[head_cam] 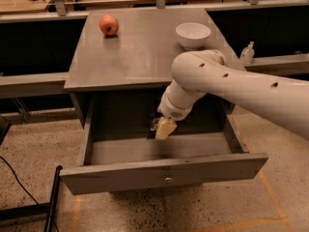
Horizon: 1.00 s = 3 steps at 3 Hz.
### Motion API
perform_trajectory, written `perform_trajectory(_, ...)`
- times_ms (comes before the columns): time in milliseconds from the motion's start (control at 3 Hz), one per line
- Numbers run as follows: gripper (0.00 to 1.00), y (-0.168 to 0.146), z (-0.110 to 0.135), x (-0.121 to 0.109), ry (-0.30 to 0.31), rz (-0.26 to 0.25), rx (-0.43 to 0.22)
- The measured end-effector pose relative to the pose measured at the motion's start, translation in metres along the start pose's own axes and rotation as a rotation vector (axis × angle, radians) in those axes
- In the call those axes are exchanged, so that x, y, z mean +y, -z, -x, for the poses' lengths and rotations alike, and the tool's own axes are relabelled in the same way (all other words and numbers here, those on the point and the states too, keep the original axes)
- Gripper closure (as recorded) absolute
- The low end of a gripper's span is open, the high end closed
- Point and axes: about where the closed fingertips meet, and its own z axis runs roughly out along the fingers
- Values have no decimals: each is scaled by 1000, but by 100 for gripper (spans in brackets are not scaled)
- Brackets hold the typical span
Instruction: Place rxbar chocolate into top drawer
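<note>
Here the pincer (161,128) hangs inside the open top drawer (120,175), letting go of the rxbar chocolate (153,129), a thin dark sliver at its 9 o'clock; the drawer's panels are flat, matte grey.

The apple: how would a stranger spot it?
Find the grey cabinet with its top drawer open and the gripper inside. On its top, far left, sits the apple: round and red, unlike the white bowl at far right.
</note>
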Motion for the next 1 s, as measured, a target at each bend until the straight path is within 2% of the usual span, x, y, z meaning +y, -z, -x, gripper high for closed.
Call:
perform_trajectory(333,0,1,-4,-13,-22,-29,-1)
perform_trajectory(667,0,3,-11,-21,-54,-46,8)
perform_trajectory(1000,0,22,-25,-22,-87,-73,-6)
